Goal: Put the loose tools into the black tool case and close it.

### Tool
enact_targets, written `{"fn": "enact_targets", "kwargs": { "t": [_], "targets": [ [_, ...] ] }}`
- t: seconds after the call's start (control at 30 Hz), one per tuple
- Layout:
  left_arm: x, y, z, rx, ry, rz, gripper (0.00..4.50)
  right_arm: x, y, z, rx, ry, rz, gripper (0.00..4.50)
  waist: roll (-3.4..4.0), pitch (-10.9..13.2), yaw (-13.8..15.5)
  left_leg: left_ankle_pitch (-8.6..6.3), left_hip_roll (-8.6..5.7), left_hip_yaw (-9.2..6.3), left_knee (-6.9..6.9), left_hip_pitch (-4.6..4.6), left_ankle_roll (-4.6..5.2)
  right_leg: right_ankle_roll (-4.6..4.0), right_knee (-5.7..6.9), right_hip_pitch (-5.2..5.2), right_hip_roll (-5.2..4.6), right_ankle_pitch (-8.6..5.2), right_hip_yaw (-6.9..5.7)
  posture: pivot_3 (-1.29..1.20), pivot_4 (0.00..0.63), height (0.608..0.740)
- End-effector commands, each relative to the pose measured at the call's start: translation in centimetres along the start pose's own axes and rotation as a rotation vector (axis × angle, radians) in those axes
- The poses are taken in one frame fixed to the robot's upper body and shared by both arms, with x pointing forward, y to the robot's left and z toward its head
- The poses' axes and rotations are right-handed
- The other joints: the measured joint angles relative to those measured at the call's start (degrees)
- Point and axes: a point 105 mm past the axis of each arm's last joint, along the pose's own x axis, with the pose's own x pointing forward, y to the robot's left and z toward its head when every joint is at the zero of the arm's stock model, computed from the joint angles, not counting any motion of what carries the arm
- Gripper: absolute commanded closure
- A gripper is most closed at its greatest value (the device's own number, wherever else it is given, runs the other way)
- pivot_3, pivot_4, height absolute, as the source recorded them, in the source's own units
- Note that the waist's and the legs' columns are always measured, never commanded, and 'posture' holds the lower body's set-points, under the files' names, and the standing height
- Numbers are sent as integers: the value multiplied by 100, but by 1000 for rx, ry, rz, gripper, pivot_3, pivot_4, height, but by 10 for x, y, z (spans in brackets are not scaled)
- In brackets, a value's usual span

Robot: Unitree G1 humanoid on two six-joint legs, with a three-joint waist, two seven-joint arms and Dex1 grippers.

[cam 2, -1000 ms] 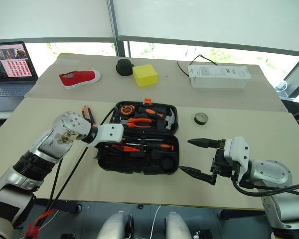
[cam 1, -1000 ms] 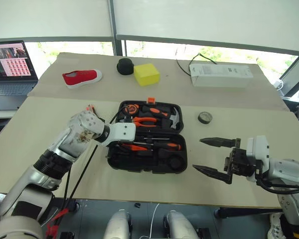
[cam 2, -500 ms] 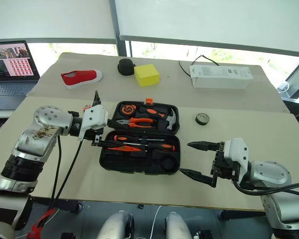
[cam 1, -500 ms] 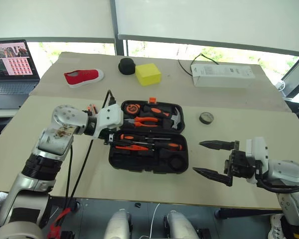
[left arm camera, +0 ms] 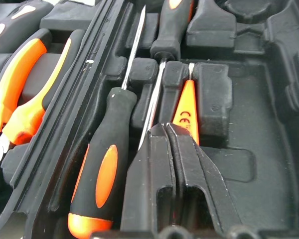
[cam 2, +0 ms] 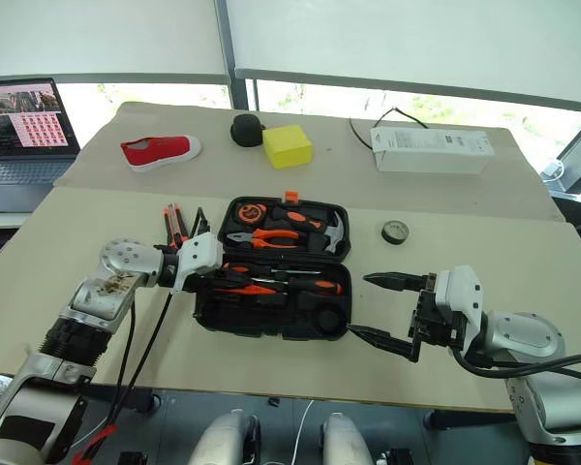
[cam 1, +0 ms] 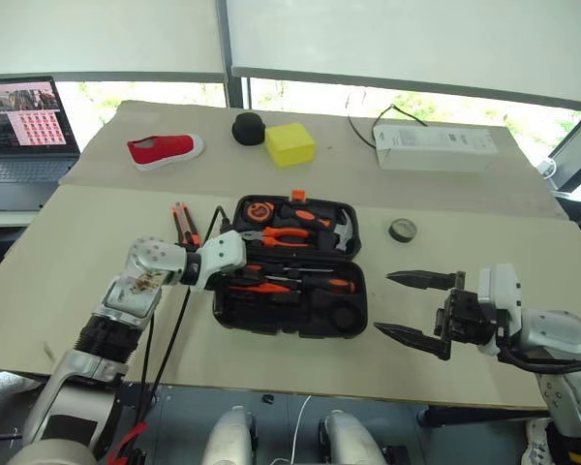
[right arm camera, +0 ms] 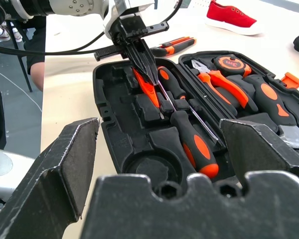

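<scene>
Tan tabletop (cam 1: 68,262) is occupied by the open case (cam 1: 290,266), its long axis across the robot. Two screwdrivers (right arm camera: 189,132) and one tester (left arm camera: 187,112) are seated lengthwise in the near half; one knife (cam 1: 181,221) and one tape roll (cam 1: 401,230) are left outside. Left gripper (left arm camera: 170,130), jaws pressed together, is seen over the tester in its wrist view; right gripper (cam 1: 416,305) is held spread wide beside the case.
</scene>
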Motion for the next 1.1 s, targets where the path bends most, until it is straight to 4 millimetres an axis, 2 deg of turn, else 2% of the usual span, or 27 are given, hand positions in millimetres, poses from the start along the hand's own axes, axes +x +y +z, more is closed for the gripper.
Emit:
{"fn": "enact_targets", "kwargs": {
  "t": [0.03, 0.3, 0.43, 0.53, 0.63, 0.7, 0.73, 0.8, 0.87, 0.97, 1.07, 1.1],
  "targets": [
    [5, -11, -9, -4, 39, -46, 4411, 2, -1, 10, -26, -31, 5, 0, 1, -1, 0, 0, 0, 0, 0, 1, 0, 0, 0, 1, 0, 0, 0, 0, 150, 740],
    [9, -30, -17, -7, 54, -56, 4411, 5, -4, 10, -38, -42, -7, 0, 9, -6, -5, 0, 1, 0, -1, 8, 0, 0, 1, 6, 0, 0, 0, 0, 150, 740],
    [5, -28, -31, -57, 92, 18, 4411, 6, -5, 9, -40, -47, -12, 0, 19, -14, -4, 0, 2, -1, -1, 14, 0, 0, 2, 12, 0, 0, 0, 0, 150, 740],
    [-3, -16, -20, -114, -28, 117, 4411, 7, -5, 8, -42, -53, -13, 0, 19, -15, -5, 0, 2, 0, 0, 37, 0, 0, 2, 33, 0, 0, 0, 0, 150, 740],
    [-28, -3, -3, -131, -182, 253, 4411, 5, -9, 10, -58, -72, -33, 0, 19, -15, -33, 0, 5, -1, -1, 50, 0, -1, 1, 45, 0, 0, -1, 0, 150, 740],
    [-50, -1, 5, -162, -276, 336, 4022, 1, -13, 12, -74, -89, -56, 0, 19, -14, -68, -1, 8, -2, -3, 47, 0, -1, 1, 40, 0, 0, 0, 0, 150, 740],
    [-67, -2, 3, -188, -299, 408, 3787, -2, -15, 12, -87, -97, -74, 0, 18, -14, -91, -1, 8, -3, -4, 43, 0, -1, 1, 36, 0, 0, -1, 0, 150, 740],
    [-105, -15, -16, -253, -280, 563, 3001, -8, -18, 7, -116, -89, -95, 0, 18, -14, -157, -2, 12, -23, -8, 36, 1, -2, 0, 25, -4, 0, 0, 0, 150, 740],
    [-133, -28, -33, -313, -232, 698, 2451, -11, -19, 3, -134, -90, -109, 0, 18, -14, -189, -10, 11, -30, -18, 39, 7, -2, -1, 19, -10, 0, 9, 0, 150, 740],
    [-168, -47, -58, -381, -156, 885, 1249, -14, -18, 0, -159, -114, -119, 0, 18, -13, -145, -10, 9, -35, -21, 40, 7, -2, -3, 19, -12, 0, 4, 0, 150, 740],
    [-207, -81, -92, -542, -42, 1077, 105, -21, -20, -10, -157, -100, -157, 0, 17, -12, -115, -10, 11, -33, -20, 56, 6, -2, -7, 40, -18, -1, 2, 0, 150, 740],
    [-217, -91, -102, -592, 4, 1131, 105, -25, -20, -16, -114, -86, -159, 0, 15, -12, -113, -11, 11, -33, -20, 63, 6, -2, -9, 48, -20, -2, 1, 0, 150, 740]
  ]
}}
